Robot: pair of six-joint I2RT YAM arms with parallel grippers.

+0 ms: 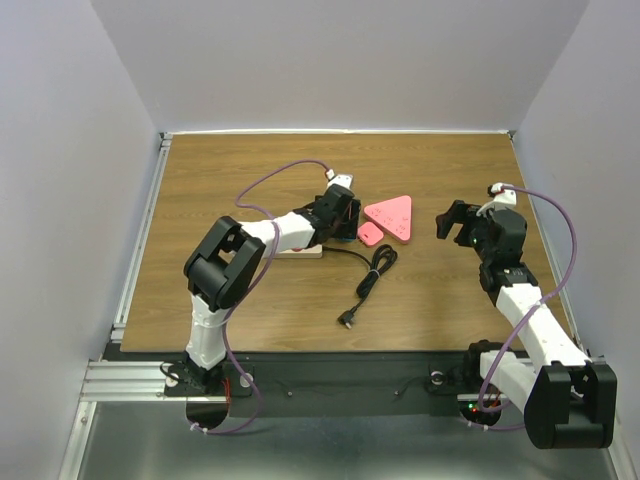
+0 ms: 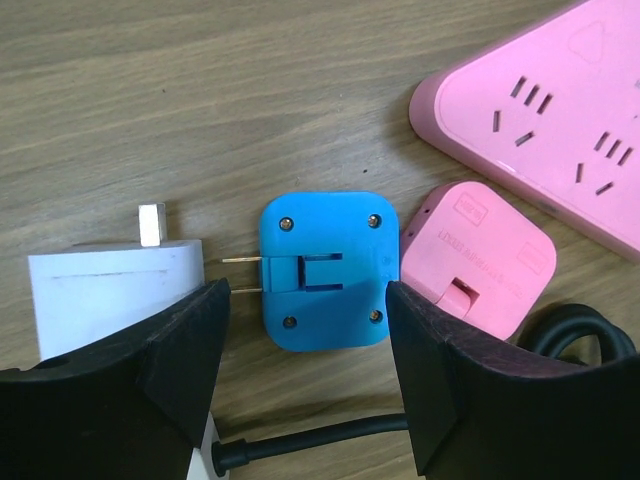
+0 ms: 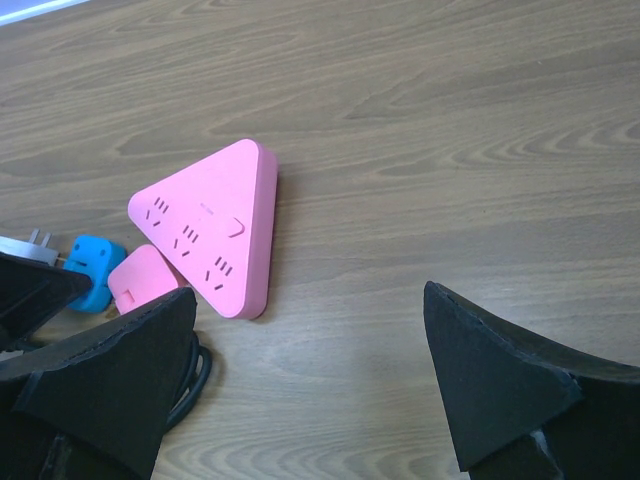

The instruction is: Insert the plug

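A blue plug (image 2: 327, 270) lies flat on the wooden table, its two metal prongs pointing left. My left gripper (image 2: 305, 335) is open and hovers over it, one black finger (image 2: 180, 350) on each side, not closed on it. A pink triangular power strip (image 2: 560, 120) with several sockets lies to the upper right, and it also shows in the top view (image 1: 390, 215) and the right wrist view (image 3: 215, 225). The blue plug also shows in the right wrist view (image 3: 95, 270). My right gripper (image 1: 460, 222) is open and empty, to the right of the strip.
A small pink adapter (image 2: 478, 258) lies right beside the blue plug. A white adapter block (image 2: 110, 290) lies to its left under the left finger. A coiled black cable (image 1: 375, 272) runs across the table in front of the strip.
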